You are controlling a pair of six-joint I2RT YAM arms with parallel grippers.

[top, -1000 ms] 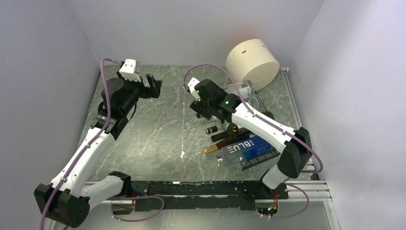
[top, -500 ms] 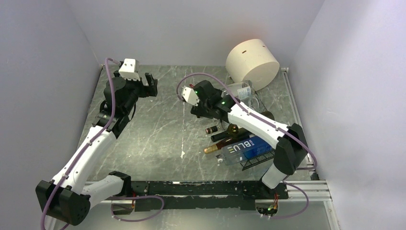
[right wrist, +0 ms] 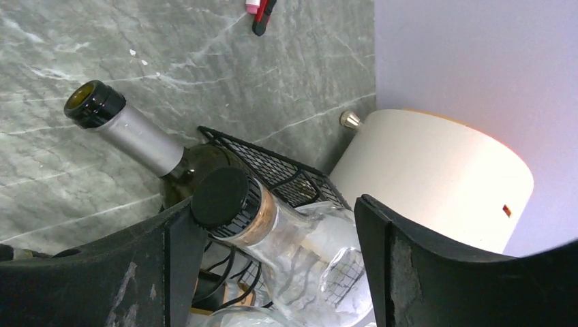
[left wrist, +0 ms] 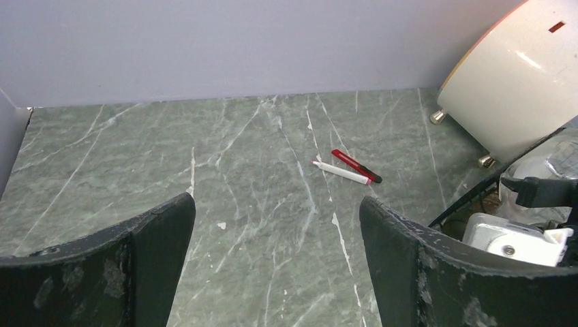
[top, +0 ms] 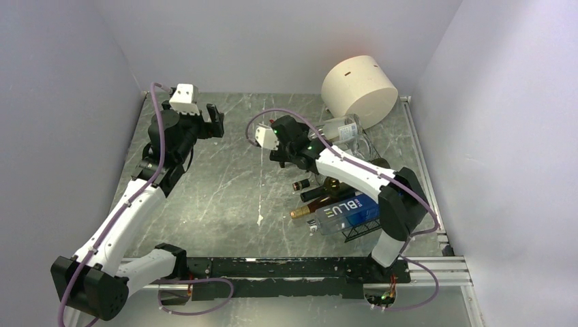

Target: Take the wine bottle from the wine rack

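Top external view, left side first: the left gripper point(top: 215, 121) hangs over the green stone table point(top: 225, 191) with its fingers wide open and nothing in them; it has hardly moved. In the middle, the right arm has turned its wrist left and toward the back, so the clear bottle point(top: 339, 128) by the cream cylinder point(top: 359, 88) now shows more. The right wrist view shows why: the right gripper point(right wrist: 272, 218) has its fingers open on each side of that bottle's black cap point(right wrist: 221, 197) (no squeeze yet; there is a gap on one side). A dark wine bottle point(right wrist: 129, 133) with a silver neck lies just beside it; both lie in the black wire wine rack point(right wrist: 272, 163) on the right. So no bottle is off the rack yet; I think the grab comes next.
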